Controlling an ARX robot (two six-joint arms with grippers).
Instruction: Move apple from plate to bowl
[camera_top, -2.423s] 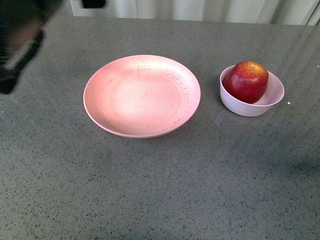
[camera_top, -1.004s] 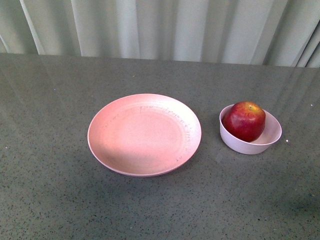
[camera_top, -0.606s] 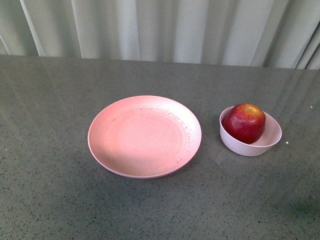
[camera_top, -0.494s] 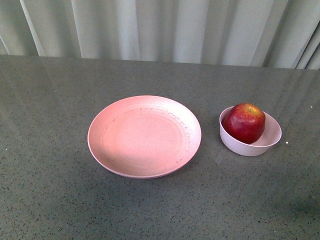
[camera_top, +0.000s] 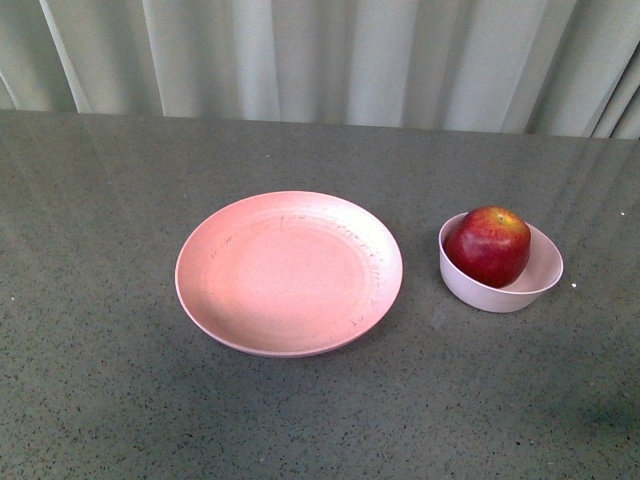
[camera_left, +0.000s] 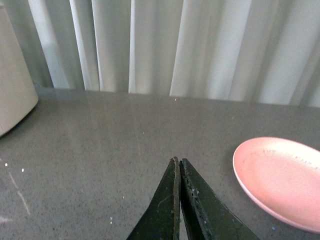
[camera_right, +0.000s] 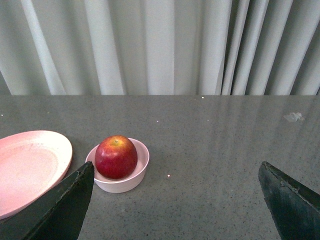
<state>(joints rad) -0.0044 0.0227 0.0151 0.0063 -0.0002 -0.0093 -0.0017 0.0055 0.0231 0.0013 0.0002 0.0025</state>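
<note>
From my station the job looks finished. The apple (camera_top: 488, 244) sits inside the bowl (camera_top: 500, 290), leaning toward the side of the bowl that faces the plate (camera_top: 289, 272), and the plate itself carries nothing. I judge there is no transfer left to make; all that could remain is parking the arms, and neither arm shows in the front view.

My right gripper (camera_right: 175, 200) is spread wide and holds nothing: its two dark fingers sit at opposite edges of the right wrist view with bare tabletop (camera_right: 215, 150) between them. From that gripper the bowl with the apple lies ahead and off toward one finger, well apart from both tips, and the plate is beyond that same finger, just beside the bowl but not touching it.

My left gripper (camera_left: 178, 165) is closed with nothing between its fingers; the two black tips meet along a thin seam over the grey tabletop. The plate lies ahead of it and off to one side, near but clear of the tips. The bowl and apple do not appear in the left wrist view at all.

A pale curtain (camera_top: 330, 60) hangs behind the tabletop's far edge.
</note>
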